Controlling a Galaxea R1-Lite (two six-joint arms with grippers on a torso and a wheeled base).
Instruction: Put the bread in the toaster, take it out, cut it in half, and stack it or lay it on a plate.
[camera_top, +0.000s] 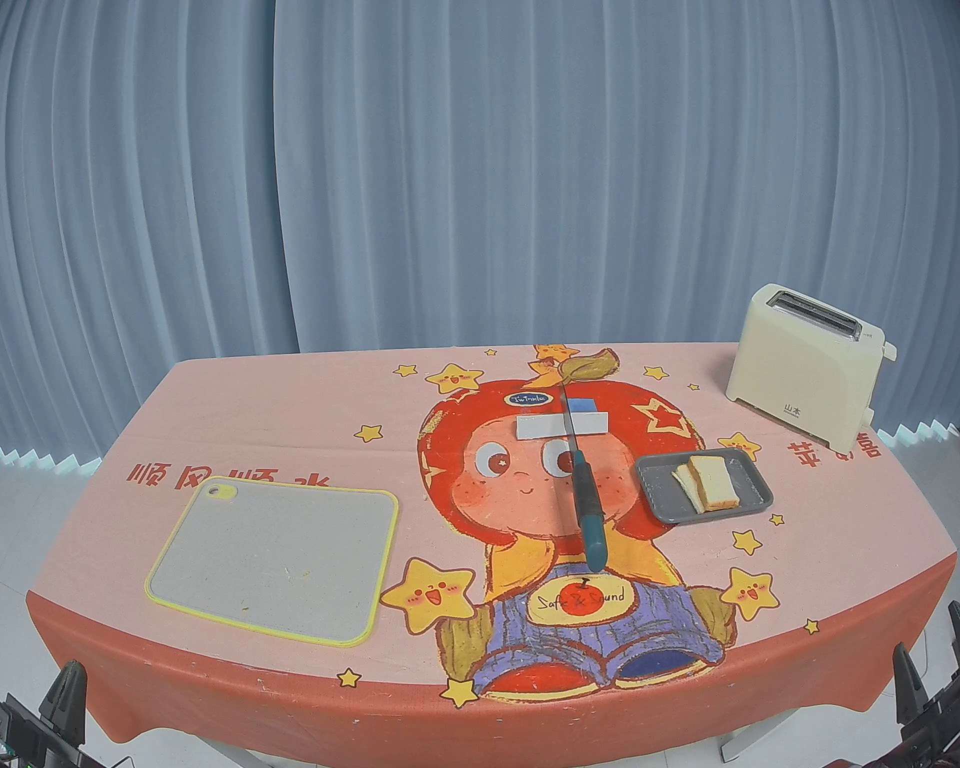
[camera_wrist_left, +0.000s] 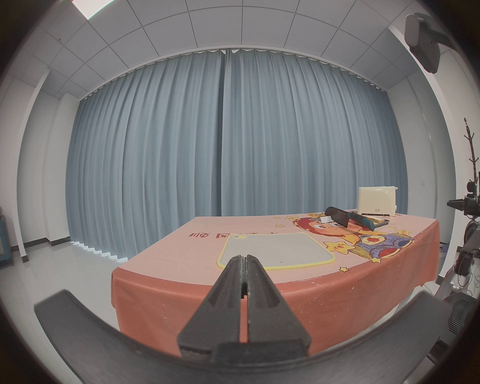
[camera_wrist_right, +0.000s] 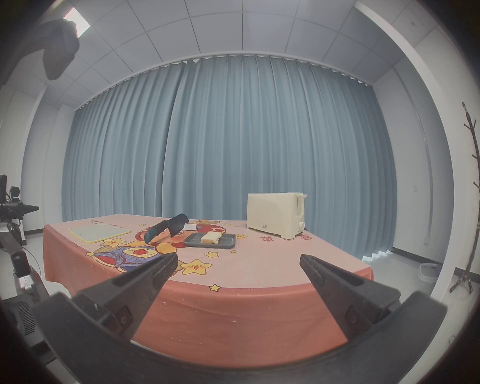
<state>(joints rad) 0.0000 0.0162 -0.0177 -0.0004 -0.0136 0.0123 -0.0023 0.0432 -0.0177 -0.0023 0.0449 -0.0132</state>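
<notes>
Two slices of bread (camera_top: 707, 483) (camera_wrist_right: 211, 237) lie on a dark grey tray (camera_top: 660, 495) (camera_wrist_right: 192, 241) at the table's right middle. A cream toaster (camera_top: 808, 364) (camera_wrist_left: 377, 200) (camera_wrist_right: 275, 214) stands at the far right corner, its slots up. A knife with a teal handle (camera_top: 585, 485) (camera_wrist_left: 350, 217) (camera_wrist_right: 163, 228) rests on a white stand mid-table. A grey cutting board with a yellow rim (camera_top: 278, 556) (camera_wrist_left: 275, 250) (camera_wrist_right: 99, 232) lies at the left. My left gripper (camera_wrist_left: 244, 290) is shut and empty, low off the table's near left corner. My right gripper (camera_wrist_right: 237, 287) is open and empty, low off the near right corner.
A pink cartoon-print cloth (camera_top: 300, 420) covers the table. Blue curtains (camera_top: 480, 170) hang close behind it. White floor lies around the table, and a coat stand (camera_wrist_right: 470, 200) stands by the wall off to the right.
</notes>
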